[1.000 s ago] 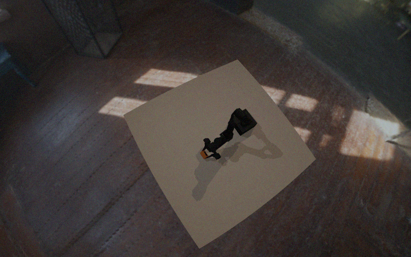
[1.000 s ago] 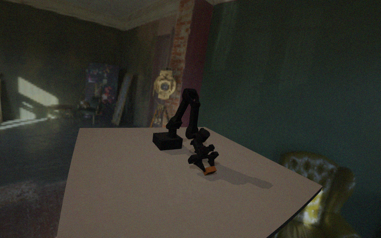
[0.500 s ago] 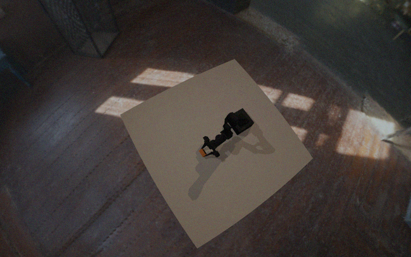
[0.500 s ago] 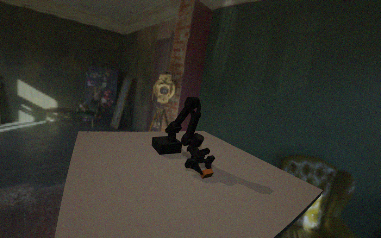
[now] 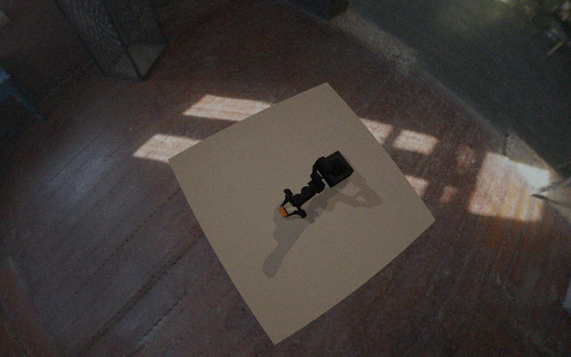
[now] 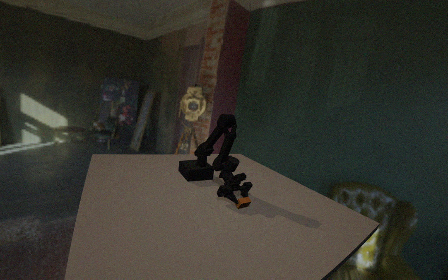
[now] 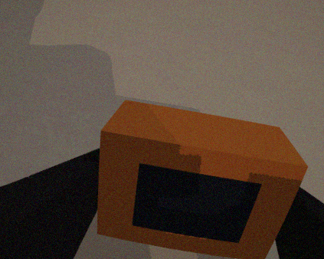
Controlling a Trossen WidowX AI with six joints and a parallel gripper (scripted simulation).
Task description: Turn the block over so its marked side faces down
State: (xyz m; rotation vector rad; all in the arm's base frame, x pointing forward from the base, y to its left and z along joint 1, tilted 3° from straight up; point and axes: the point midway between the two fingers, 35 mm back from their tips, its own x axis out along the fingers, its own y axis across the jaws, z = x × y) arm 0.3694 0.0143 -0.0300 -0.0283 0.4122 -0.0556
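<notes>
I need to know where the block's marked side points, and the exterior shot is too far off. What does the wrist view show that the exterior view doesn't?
Only the wrist view shows the dark rectangular mark on the orange block, on the face turned toward that camera, not down onto the table.

Only the exterior view shows the whole arm, its base and the gripper tilted low over the table, with a yellow armchair beyond the edge.

Both show the orange block shut between the fingers, with its shadow on the pale table.
</notes>
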